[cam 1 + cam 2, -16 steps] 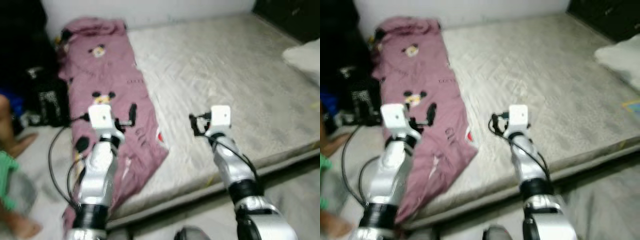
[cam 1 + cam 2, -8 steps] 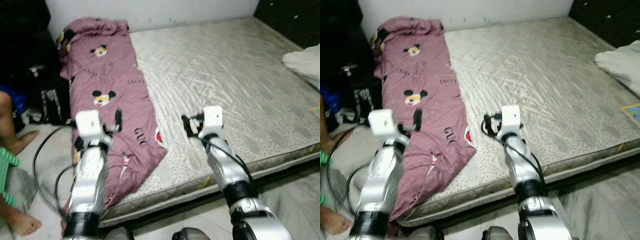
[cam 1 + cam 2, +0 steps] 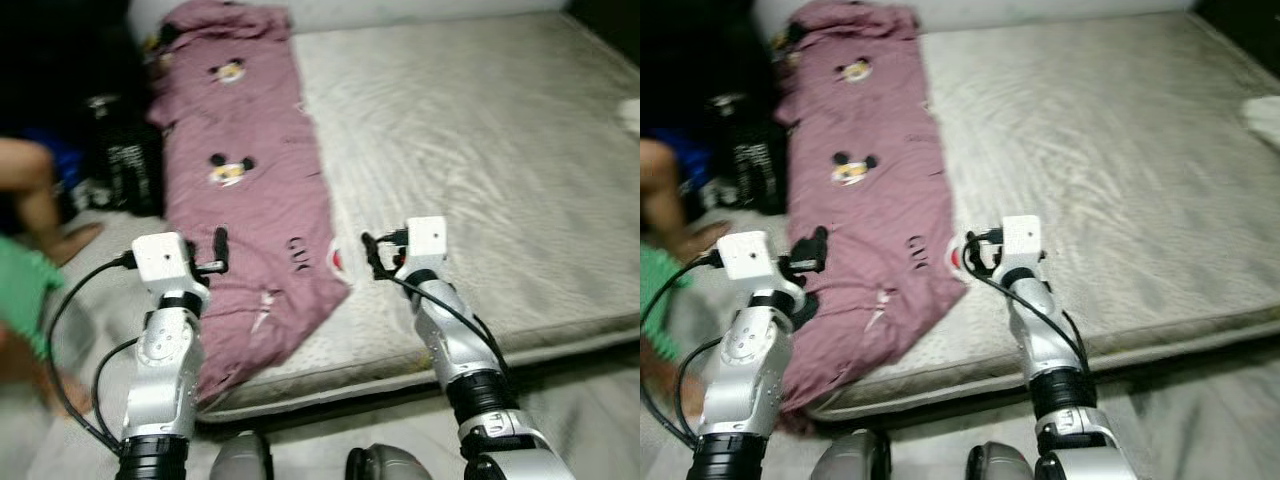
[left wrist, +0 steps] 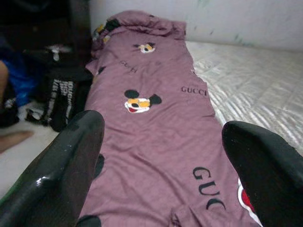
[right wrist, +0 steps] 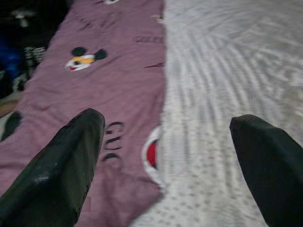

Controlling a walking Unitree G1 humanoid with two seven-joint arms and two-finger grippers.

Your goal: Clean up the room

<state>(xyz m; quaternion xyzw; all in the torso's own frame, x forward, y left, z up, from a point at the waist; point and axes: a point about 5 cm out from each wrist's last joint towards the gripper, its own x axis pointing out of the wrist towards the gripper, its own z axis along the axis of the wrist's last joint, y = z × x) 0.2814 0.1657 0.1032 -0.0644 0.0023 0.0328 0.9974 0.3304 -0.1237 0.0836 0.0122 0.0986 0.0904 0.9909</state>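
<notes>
Mauve blanket (image 3: 255,190) with cartoon prints spread lengthwise along left side of bed (image 3: 500,160), long axis running away from robot toward wall, bunched at far end, near corner draped over mattress edge toward floor. Left pincer (image 3: 218,252) raised over near left part of blanket, fingers parted wide, gripping nothing; blanket directly ahead between the fingers in left wrist view. Right pincer (image 3: 368,255) likewise spread and empty, just off blanket's right hem near red patch (image 5: 152,158), over bare mattress. Left arm judged nearer to cloth. Person's leg (image 3: 35,185) on floor at left, beside dark bags (image 3: 125,170)
</notes>
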